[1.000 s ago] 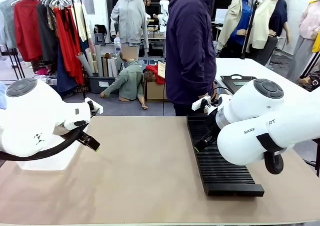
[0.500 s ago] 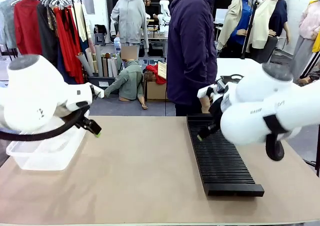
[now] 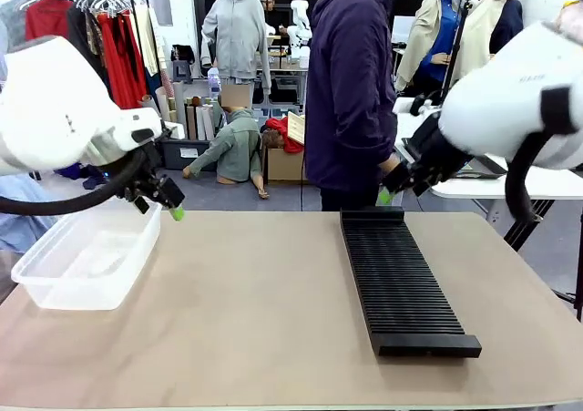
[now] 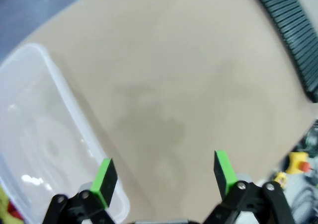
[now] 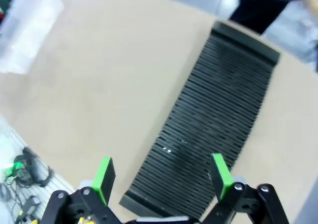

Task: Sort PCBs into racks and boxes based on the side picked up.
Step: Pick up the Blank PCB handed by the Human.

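Note:
The PCBs are out of view. The long black ribbed rack [image 3: 401, 283] lies on the right half of the table, its slots bare. The clear plastic box [image 3: 86, 256] stands at the left edge with nothing in it. My left gripper [image 3: 164, 203] hangs open above the box's far right corner. In the left wrist view, the left gripper [image 4: 164, 177] holds nothing, with the box [image 4: 35, 144] to its left and the rack [image 4: 293, 40] at the upper right. My right gripper [image 3: 393, 190] hovers open above the rack's far end. The right gripper [image 5: 161, 177] looks down on the rack [image 5: 213, 119].
A person in a dark jacket [image 3: 351, 92] stands at the far side, just behind the rack's far end. The tan table [image 3: 255, 311] lies bare between box and rack. A white table [image 3: 510, 183] stands behind at the right.
Both arms have risen and drawn back from low over the table. The left arm lifted off the box, uncovering it. The right arm lifted away from the rack. Both grippers stayed open.

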Controlling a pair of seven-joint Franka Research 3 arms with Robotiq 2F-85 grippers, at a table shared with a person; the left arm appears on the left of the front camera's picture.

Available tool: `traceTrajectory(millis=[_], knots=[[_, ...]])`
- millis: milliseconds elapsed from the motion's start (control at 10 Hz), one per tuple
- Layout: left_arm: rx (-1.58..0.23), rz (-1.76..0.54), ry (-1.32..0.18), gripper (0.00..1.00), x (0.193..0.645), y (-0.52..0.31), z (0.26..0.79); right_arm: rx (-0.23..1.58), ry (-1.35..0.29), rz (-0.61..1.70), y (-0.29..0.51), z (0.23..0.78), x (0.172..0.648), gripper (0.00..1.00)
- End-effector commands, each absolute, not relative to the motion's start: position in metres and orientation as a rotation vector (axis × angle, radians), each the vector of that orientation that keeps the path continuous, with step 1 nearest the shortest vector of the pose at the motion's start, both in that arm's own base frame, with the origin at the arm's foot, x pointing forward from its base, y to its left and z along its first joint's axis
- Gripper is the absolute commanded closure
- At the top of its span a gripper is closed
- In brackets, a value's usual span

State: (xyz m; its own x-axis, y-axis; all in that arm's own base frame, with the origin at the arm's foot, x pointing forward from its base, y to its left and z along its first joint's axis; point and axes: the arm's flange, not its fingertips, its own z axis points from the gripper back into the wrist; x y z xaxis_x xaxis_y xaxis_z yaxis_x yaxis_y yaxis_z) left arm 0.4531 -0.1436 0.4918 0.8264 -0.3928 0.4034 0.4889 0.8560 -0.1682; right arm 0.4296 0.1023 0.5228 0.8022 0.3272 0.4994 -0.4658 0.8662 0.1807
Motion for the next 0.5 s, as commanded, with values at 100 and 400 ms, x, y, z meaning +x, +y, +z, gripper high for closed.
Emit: traceTrajectory(millis=[100, 400], knots=[[-0.648, -0.400, -0.406, 0.00, 0.464, -0.098, 0.505, 0.588, -0.418, 0.457, 0.065, 0.531, 0.441, 0.00], [-0.946, -0.327, -0.482, 0.00, 0.449, -0.040, 0.519, 0.875, -0.432, 0.431, 0.010, 0.521, 0.440, 0.00]])
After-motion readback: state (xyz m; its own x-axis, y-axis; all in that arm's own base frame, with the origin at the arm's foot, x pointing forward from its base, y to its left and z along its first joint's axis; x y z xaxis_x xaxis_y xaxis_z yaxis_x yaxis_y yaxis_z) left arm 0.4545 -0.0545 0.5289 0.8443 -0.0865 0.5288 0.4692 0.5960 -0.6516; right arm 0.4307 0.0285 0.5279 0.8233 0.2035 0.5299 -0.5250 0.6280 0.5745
